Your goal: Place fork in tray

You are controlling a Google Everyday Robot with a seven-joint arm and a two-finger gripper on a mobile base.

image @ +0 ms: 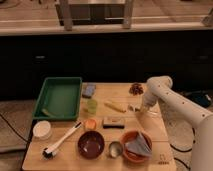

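The green tray (57, 81) lies at the table's back left, with a small yellowish piece in its near left corner. My white arm reaches in from the right and bends down to the table. My gripper (138, 110) is low over the table's right middle, far to the right of the tray. A small silvery piece (131, 106), probably the fork, lies at the gripper's left side. I cannot tell whether the gripper touches it.
A yellow stick (115, 106), green cup (91, 105), blue sponge (89, 90), dark block (113, 122) and orange cup (90, 123) lie between gripper and tray. In front are two reddish-brown bowls (91, 144) (127, 150), a brush (62, 140) and a white bowl (42, 129).
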